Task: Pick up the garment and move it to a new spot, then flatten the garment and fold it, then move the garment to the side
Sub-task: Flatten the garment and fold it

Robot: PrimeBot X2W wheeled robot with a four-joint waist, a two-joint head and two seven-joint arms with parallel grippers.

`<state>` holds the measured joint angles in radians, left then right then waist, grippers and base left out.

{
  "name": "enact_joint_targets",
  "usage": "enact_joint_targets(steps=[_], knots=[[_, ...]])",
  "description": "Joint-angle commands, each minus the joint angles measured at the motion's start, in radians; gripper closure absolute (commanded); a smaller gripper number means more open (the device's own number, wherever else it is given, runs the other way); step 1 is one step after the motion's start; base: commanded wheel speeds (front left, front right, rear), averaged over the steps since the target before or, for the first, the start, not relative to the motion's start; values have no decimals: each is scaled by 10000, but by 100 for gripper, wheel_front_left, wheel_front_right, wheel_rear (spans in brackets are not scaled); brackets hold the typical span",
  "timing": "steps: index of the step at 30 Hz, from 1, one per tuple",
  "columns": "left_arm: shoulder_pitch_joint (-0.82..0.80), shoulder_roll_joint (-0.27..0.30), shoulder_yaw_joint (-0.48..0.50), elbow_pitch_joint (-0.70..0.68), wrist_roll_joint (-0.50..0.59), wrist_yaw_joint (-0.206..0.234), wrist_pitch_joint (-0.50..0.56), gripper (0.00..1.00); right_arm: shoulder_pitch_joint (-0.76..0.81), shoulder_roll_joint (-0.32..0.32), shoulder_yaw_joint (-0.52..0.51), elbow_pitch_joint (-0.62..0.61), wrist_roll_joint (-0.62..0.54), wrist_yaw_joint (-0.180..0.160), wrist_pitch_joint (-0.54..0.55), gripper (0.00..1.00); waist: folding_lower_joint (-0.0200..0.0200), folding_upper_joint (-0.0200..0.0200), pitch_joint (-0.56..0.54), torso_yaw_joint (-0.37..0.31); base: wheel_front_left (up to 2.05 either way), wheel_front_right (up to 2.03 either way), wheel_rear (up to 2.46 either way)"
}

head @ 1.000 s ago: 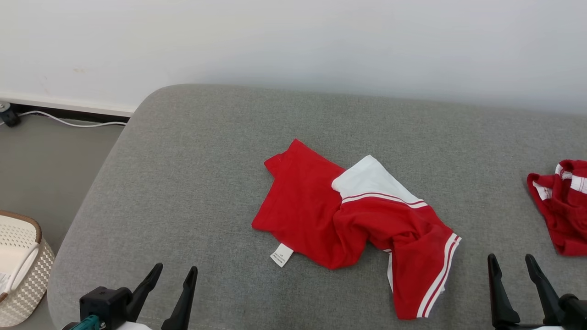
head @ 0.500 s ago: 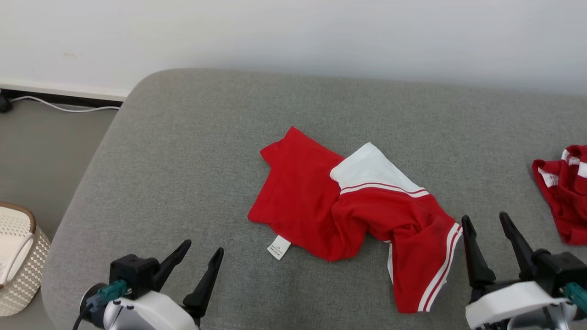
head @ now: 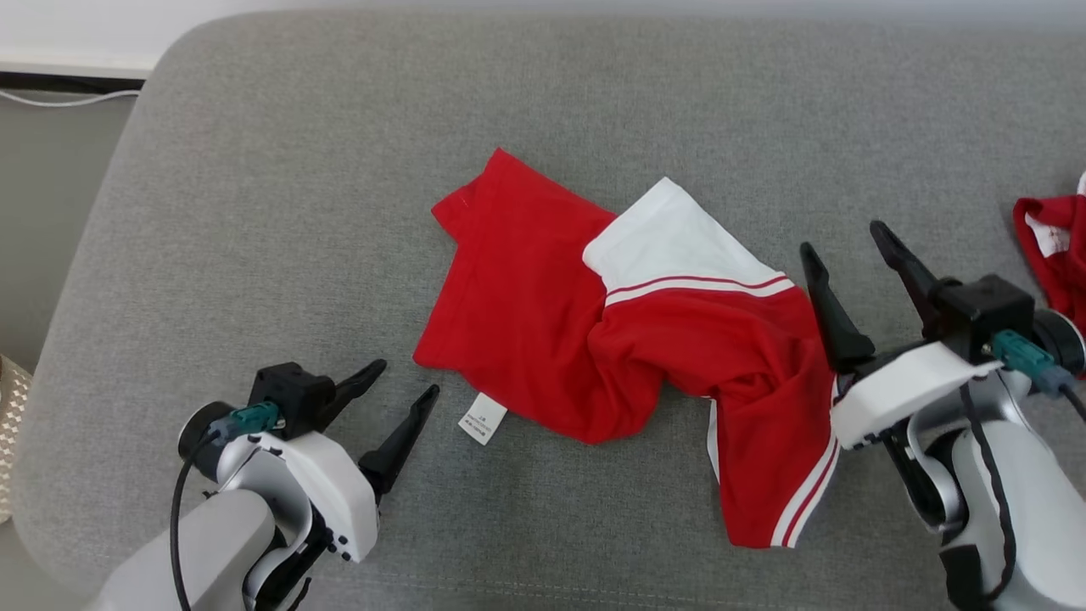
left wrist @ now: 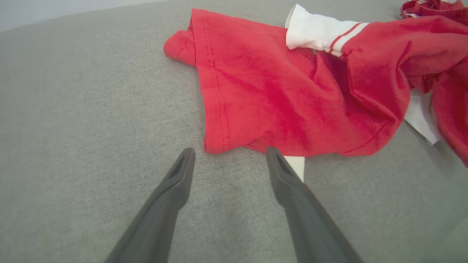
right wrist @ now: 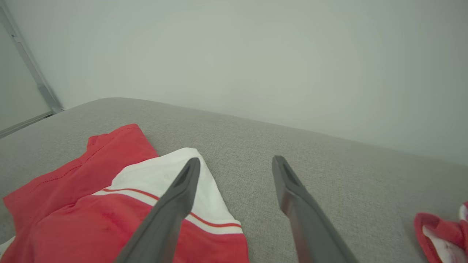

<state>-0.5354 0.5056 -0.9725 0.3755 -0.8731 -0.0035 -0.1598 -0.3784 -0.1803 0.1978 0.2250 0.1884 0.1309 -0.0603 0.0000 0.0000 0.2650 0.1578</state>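
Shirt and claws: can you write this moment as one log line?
stage: pickup not started | shirt: crumpled on cushion | left claw: open, just short of hem | right claw: open, by right edge

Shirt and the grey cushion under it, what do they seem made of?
Shirt: thin, matte knit cloth, perhaps cotton jersey; it lies in limp folds, with a stitched hem. Cushion: coarse, matte woven upholstery; its flecked weave shows.

Second garment (head: pixel 1048 246), 3 o'clock: cut by edge. Basket (head: pixel 8 424), 8 o'clock: sliver, rest cut off. Label (head: pixel 482 417): print too small to read; in left wrist view partly behind finger (left wrist: pixel 290 179). Right gripper (head: pixel 842 236) body hides garment (head: pixel 594 322) edge, 3 o'clock.
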Motion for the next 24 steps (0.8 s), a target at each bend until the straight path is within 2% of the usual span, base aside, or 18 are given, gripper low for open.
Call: enact_joint_targets(steps=[1, 4, 9, 24], knots=[[-603, 237, 302, 182, 160, -185, -150, 0, -538, -148, 419, -36, 157, -2, 123, 0, 0, 0, 416, -110, 0, 0, 0], [-1008, 26, 167, 824, 324, -546, -237, 0, -1325, -443, 966, 405, 439, -2, 290, 0, 0, 0, 686, -51, 0, 0, 0], [-1571, -217, -73, 1659, 611, -887, -379, 0, -2457, -762, 1798, 1120, 891, -2, 463, 0, 0, 0, 1028, 97, 0, 0, 0], [-2658, -810, -732, 2206, 1094, -1244, -855, 0, -4934, -1017, 4271, 3432, 2166, -2, 529, 0, 0, 0, 1893, 603, 0, 0, 0]])
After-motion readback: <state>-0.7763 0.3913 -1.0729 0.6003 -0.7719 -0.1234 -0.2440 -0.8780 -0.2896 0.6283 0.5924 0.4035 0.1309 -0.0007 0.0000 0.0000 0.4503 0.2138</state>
